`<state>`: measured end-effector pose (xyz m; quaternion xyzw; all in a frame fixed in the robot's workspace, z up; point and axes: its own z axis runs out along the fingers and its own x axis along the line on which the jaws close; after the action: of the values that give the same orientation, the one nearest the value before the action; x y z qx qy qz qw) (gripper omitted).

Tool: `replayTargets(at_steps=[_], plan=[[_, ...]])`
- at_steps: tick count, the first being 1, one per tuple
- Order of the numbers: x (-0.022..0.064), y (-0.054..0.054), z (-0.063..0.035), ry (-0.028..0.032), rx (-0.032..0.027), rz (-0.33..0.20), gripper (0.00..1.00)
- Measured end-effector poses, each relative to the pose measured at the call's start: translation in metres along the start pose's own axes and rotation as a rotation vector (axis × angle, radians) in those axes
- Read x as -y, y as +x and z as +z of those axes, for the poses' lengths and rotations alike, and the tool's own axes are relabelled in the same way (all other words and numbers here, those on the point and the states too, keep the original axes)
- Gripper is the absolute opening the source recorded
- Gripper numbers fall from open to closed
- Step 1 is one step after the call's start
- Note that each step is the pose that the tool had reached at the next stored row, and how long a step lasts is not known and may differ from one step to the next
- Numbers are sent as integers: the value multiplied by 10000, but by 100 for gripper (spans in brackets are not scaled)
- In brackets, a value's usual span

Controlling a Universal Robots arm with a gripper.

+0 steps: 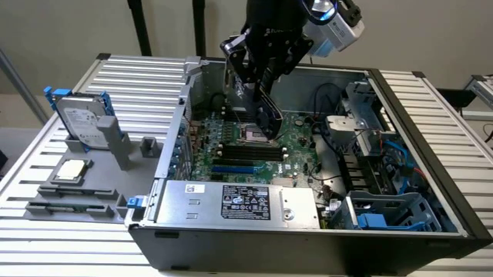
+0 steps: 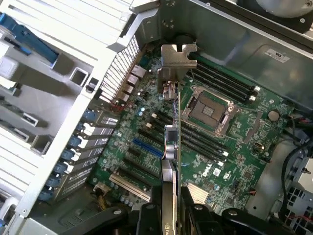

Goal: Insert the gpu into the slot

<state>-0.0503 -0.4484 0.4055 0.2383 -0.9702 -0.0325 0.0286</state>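
1. A plain pale wall (image 1: pixel 69 29) runs behind the scene, evenly lit.
2. Two black upright poles (image 1: pixel 141 26) stand against it.
3. A slatted grey metal table (image 1: pixel 54 254) spans the foreground.
4. Another slatted surface (image 1: pixel 479 86) sits at the exterior view's right.

You note: gpu (image 1: pixel 266 118) black, bracket (image 2: pixel 177 61) silver; slot (image 1: pixel 233 170) bright blue; motherboard (image 1: pixel 297 144) green; drive (image 1: pixel 81 122) grey, rails (image 1: pixel 54 97) blue.

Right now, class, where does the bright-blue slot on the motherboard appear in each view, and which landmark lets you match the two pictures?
Exterior view: the slot lies low on the green board, between the black memory slots and the labelled silver box.
Wrist view: the slot lies beside the gpu, across it from the CPU socket.
Shared landmark: the square silver CPU socket.
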Motion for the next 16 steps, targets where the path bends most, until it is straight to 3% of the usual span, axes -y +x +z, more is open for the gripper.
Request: replayTargets(at_steps=[16], plan=[[4,-2,42,128,-203,-2896,26]])
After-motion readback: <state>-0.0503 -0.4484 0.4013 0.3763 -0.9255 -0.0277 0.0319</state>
